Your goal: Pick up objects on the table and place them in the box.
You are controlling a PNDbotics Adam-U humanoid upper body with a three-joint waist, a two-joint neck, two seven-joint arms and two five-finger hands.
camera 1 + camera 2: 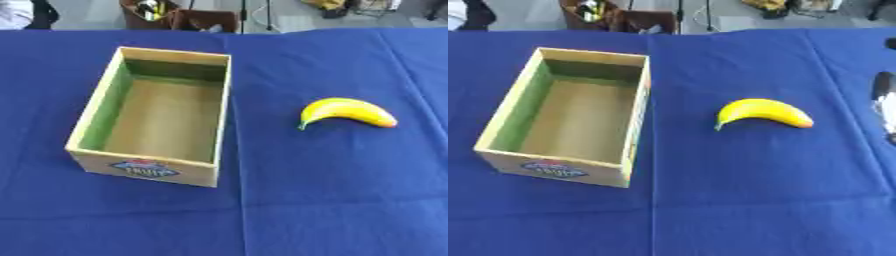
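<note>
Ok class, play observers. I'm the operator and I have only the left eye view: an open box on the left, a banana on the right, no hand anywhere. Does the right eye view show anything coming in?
Observer: Yes. A black and pale shape sits at the right edge, right of the banana. It is too blurred to tell whether it is a hand.
Operator: Does it touch the banana?
Observer: No, bare blue cloth lies between them.
Operator: Anything else at that edge?
Observer: A small dark shape higher up; I cannot tell what it is.
</note>
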